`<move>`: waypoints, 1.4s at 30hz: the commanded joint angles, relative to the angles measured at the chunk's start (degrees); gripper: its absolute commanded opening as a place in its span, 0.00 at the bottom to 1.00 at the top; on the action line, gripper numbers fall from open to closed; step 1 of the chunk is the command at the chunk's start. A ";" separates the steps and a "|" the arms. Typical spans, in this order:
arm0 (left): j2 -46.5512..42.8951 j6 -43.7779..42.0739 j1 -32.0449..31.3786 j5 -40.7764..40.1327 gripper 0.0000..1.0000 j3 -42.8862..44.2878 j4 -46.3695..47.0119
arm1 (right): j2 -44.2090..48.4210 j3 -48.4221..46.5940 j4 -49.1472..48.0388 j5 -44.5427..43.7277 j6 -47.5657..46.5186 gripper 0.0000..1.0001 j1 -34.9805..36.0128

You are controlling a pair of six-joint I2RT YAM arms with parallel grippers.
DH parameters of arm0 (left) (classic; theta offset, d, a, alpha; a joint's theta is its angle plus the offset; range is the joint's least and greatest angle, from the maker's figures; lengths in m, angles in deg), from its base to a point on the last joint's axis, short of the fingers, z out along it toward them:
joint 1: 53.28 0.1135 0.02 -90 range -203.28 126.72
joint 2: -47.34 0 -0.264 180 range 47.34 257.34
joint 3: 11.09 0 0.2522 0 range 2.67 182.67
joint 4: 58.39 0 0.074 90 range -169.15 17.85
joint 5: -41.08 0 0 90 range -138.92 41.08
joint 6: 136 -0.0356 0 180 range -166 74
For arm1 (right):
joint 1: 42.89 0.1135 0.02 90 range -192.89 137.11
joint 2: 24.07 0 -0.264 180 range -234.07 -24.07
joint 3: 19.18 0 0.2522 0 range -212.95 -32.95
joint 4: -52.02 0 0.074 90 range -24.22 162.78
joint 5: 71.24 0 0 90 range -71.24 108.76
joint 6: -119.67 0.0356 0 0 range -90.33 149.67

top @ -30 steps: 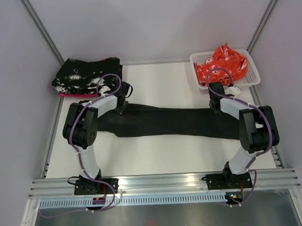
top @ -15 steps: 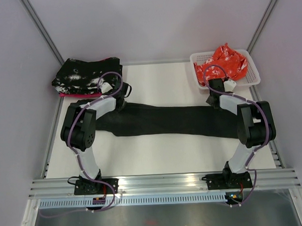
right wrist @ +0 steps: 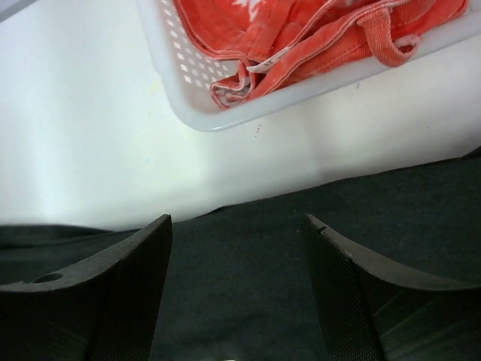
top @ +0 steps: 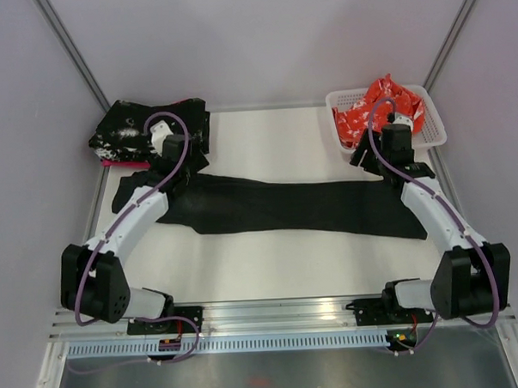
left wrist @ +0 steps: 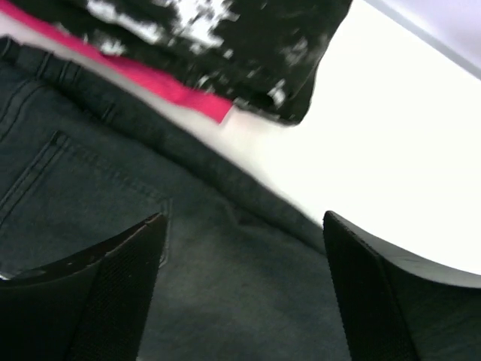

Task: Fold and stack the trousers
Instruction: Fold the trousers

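The black trousers (top: 285, 208) lie flat in one long band across the table, waist at the left and leg ends at the right. My left gripper (top: 182, 170) hovers open over the waist end. In the left wrist view a back pocket seam shows on the trousers (left wrist: 225, 301), and the left gripper (left wrist: 242, 218) holds nothing. My right gripper (top: 367, 161) hangs open above the far edge of the leg end. Between the fingers of the right gripper (right wrist: 235, 219) only the flat trousers (right wrist: 240, 286) show.
A folded stack of black cloth speckled with white (top: 149, 130), with pink cloth (left wrist: 173, 86) under it, sits at the back left, just behind the waist. A white basket (top: 435, 130) holding orange-red cloth (top: 384, 103) stands at the back right. Grey walls enclose the table.
Both grippers have gone from shut to open, letting go of the trousers, and have lifted off the cloth. Both arms have stretched out, elbows swinging outward. The trousers stay flat.
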State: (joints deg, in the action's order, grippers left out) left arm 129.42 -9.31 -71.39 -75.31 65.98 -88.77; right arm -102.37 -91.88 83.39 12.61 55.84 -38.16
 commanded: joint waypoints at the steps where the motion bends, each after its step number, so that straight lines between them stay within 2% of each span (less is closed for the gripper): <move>1: -3.06 -1.44 0.09 2.66 0.87 -9.31 1.06 | 4.98 5.92 2.70 3.71 -2.62 0.75 -0.16; 2: -3.77 -1.70 0.18 3.71 0.85 -11.00 2.02 | 5.87 6.98 3.31 2.13 -2.44 0.75 -0.16; 5: -5.09 -6.34 0.35 14.22 0.69 -15.49 7.20 | 8.86 11.03 4.80 1.23 -2.62 0.74 -0.16; 7: -4.31 -8.29 0.35 17.76 0.60 -15.85 8.98 | 10.09 13.74 5.24 1.15 -2.27 0.73 -0.16; 8: -2.47 -9.60 0.35 19.17 0.49 -15.41 8.98 | 10.10 14.37 5.68 0.45 -2.01 0.69 -0.34; 9: -1.15 -10.14 0.27 21.01 0.32 -14.97 8.89 | 9.75 14.90 6.03 -0.43 -0.87 0.67 -0.51; 10: 0.34 -10.06 0.27 20.86 0.28 -13.75 8.54 | 8.70 15.77 6.30 -0.96 -0.43 0.65 -0.86; 11: 3.75 -9.10 0.27 20.59 0.16 -13.13 8.62 | 8.08 16.13 6.04 -1.75 -0.07 0.63 -1.47; 14: 11.04 -7.16 0.27 20.85 0.07 -9.71 10.03 | 4.40 16.49 4.90 -3.51 2.64 0.57 -3.40; 19: 20.12 -6.19 0.18 23.40 0.05 -1.62 11.08 | -2.37 13.50 2.00 -8.08 3.18 0.48 -6.21; 28: 30.84 -5.93 0.18 21.03 0.04 7.95 10.74 | -15.64 6.03 -1.96 -4.76 3.36 0.45 -8.69; 35: 34.89 -4.52 0.18 22.25 0.07 11.31 9.68 | -18.46 6.90 -4.51 -2.37 4.76 0.43 -8.86; 38: 34.21 -5.04 0.18 23.23 0.08 13.16 4.86 | -18.73 7.34 -3.81 -2.72 3.98 0.43 -8.86; 40: 31.05 -5.13 0.18 22.09 0.11 10.79 3.27 | -18.55 7.70 -3.11 -3.69 3.10 0.43 -8.95; 42: 23.94 -5.13 0.18 19.54 0.18 5.98 1.77 | -18.03 8.31 -2.75 -4.57 2.92 0.43 -8.95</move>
State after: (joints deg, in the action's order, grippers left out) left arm 161.38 -15.32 -71.15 -53.43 76.41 -83.17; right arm -119.68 -84.82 81.18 8.11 58.81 -46.99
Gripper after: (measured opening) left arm 0.148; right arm 0.434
